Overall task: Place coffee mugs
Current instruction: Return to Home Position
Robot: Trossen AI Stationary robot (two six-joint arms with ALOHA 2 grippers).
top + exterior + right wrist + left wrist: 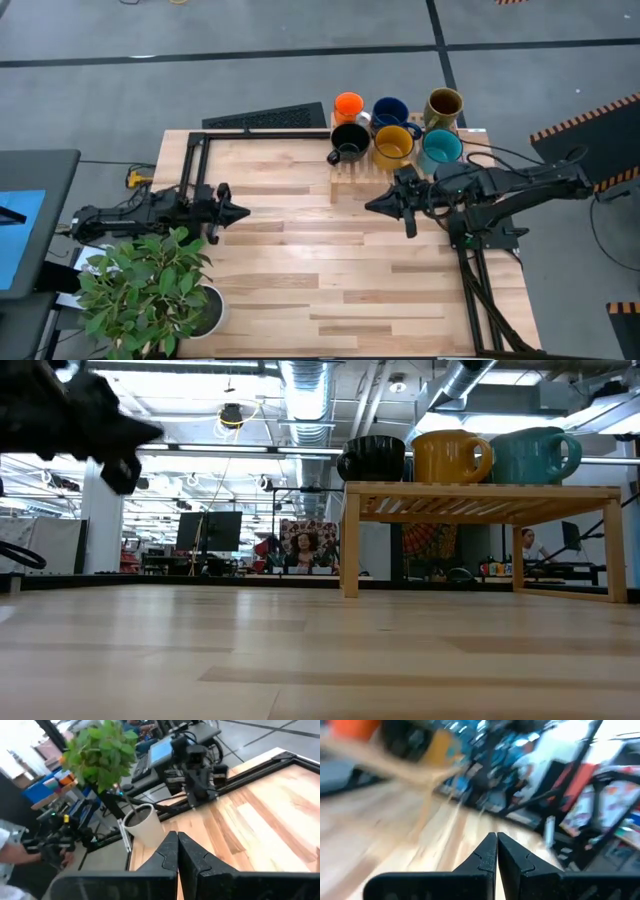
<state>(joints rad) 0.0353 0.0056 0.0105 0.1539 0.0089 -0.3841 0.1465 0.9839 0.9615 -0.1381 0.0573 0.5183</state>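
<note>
Six glossy mugs stand on a low wooden rack (345, 178) at the table's far right: orange (348, 105), dark blue (389, 111) and olive-brown (443, 104) behind, black (349, 141), yellow (392, 146) and teal (440, 149) in front. The low view shows the black (375, 458), yellow (449, 456) and teal (533, 455) mugs upright on the rack top. My right gripper (372, 204) hangs shut just in front of the rack, holding nothing. My left gripper (243, 211) is shut over the table's left middle, also with nothing in it.
A leafy plant in a white pot (205, 312) stands at the near left corner, close to my left arm. A black panel lies beyond the far edge. Bare wood (340, 270) spreads across the middle and near side. A person (7, 851) shows beyond the table.
</note>
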